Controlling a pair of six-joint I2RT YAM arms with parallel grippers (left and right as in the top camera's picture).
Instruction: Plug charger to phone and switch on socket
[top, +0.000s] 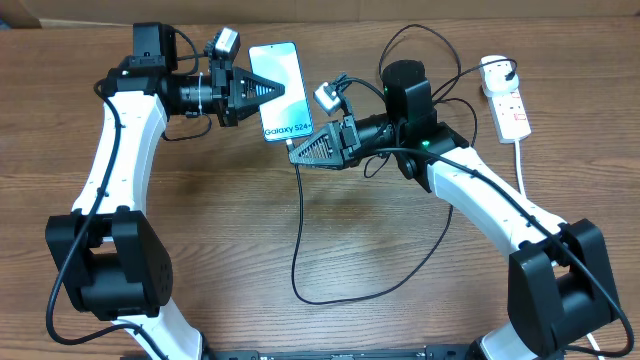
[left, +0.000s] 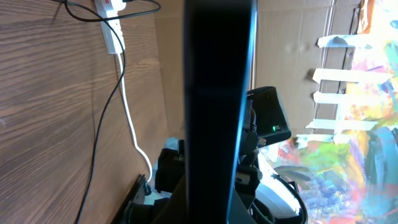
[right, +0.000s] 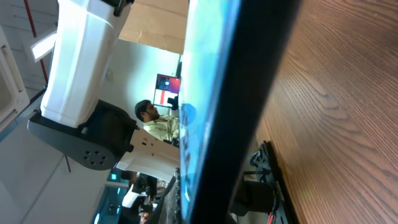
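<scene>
The phone (top: 280, 92), teal screen up with "Galaxy" text at its near end, is held above the table. My left gripper (top: 266, 92) is shut on its left edge; in the left wrist view the phone is a dark bar (left: 214, 112) between the jaws. My right gripper (top: 298, 152) is at the phone's bottom edge, shut on the charger's connector end, which is hidden; the phone runs down the middle of the right wrist view (right: 242, 93). The black charger cable (top: 299, 230) hangs from it, loops and runs to the white socket (top: 506, 98), where its plug head (top: 496, 68) sits.
The socket's thick white cord (top: 520, 165) runs down the right side of the wooden table (top: 220, 260); it also shows in the left wrist view (left: 127, 118). Cardboard lines the back edge (top: 330, 15).
</scene>
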